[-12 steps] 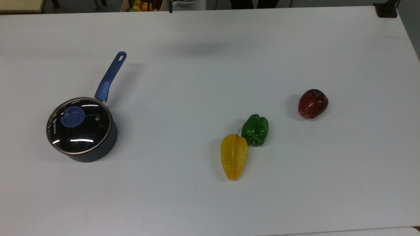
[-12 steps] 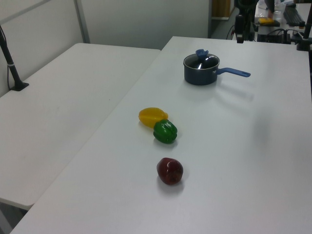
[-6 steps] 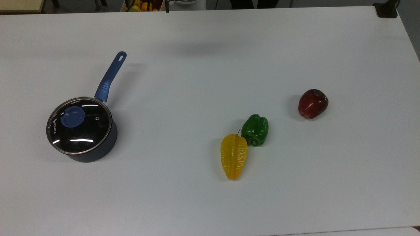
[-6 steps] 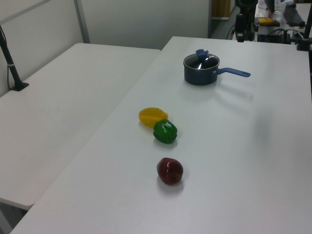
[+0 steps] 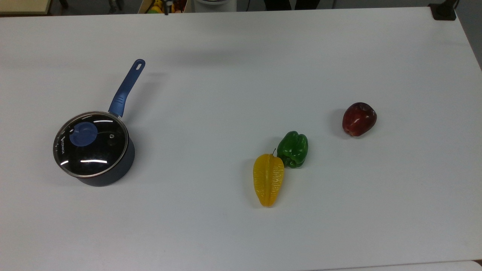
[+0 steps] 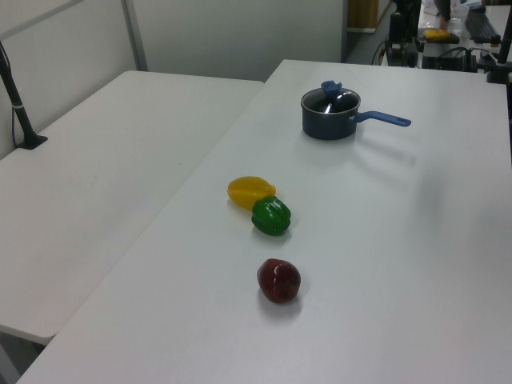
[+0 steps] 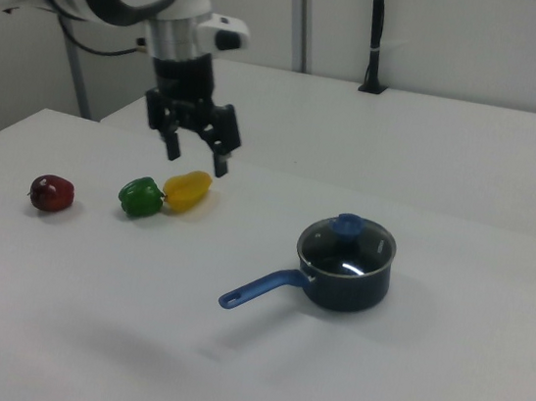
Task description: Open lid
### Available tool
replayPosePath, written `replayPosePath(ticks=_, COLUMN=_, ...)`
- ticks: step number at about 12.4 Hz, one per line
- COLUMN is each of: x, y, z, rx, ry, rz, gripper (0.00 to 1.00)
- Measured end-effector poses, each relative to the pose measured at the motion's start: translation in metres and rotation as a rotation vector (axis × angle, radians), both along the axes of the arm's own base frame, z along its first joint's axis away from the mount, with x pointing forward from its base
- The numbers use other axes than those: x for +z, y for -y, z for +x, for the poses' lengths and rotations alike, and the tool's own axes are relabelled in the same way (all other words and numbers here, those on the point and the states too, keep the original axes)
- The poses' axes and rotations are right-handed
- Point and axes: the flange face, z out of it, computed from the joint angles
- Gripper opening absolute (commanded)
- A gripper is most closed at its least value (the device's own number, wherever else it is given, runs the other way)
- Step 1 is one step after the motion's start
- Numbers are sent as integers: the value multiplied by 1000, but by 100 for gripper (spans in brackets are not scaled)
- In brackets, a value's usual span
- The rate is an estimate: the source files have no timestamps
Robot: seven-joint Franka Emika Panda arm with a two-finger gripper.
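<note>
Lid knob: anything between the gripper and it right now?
Nothing visible. In the right view the gripper hangs open in the air, above and to the right view's left of the lid, which sits closed on the saucepan. The yellow fruit and green pepper lie off that line.

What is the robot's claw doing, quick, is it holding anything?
Gripper: open, holding nothing, up in the air away from the lid.

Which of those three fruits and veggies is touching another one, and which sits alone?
The red apple sits alone. The green pepper and the yellow ridged fruit touch each other.
</note>
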Motion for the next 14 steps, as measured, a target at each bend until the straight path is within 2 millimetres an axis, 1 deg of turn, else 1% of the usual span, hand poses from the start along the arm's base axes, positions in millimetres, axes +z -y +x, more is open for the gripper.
replayPosePath(ticks=1, x=1, y=22, z=7, rx=-22, ry=27, rz=20, gripper=100)
replayPosePath(ticks=2, x=-1, y=50, z=17, rx=-49, ry=64, rz=31, gripper=100)
replayPosePath(ticks=3, x=-8, y=78, z=30, rx=-83, ry=103, rz=32, gripper=100)
replayPosePath(ticks=4, x=-17, y=96, z=41, rx=-103, ry=124, rz=27, gripper=100)
replayPosePath(ticks=6, x=-37, y=122, z=60, rx=-117, ry=177, rz=3, gripper=100)
replayPosePath(ticks=7, x=-50, y=133, z=70, rx=-118, ry=201, rz=-11, gripper=100)
replayPosePath(ticks=8, x=-67, y=147, z=81, rx=-115, ry=234, rz=-30, gripper=100)
replayPosePath(ticks=11, x=-96, y=160, z=99, rx=-79, ry=285, rz=-36, gripper=100)
replayPosePath(ticks=14, x=-121, y=157, z=114, rx=-58, ry=305, rz=-41, gripper=100)
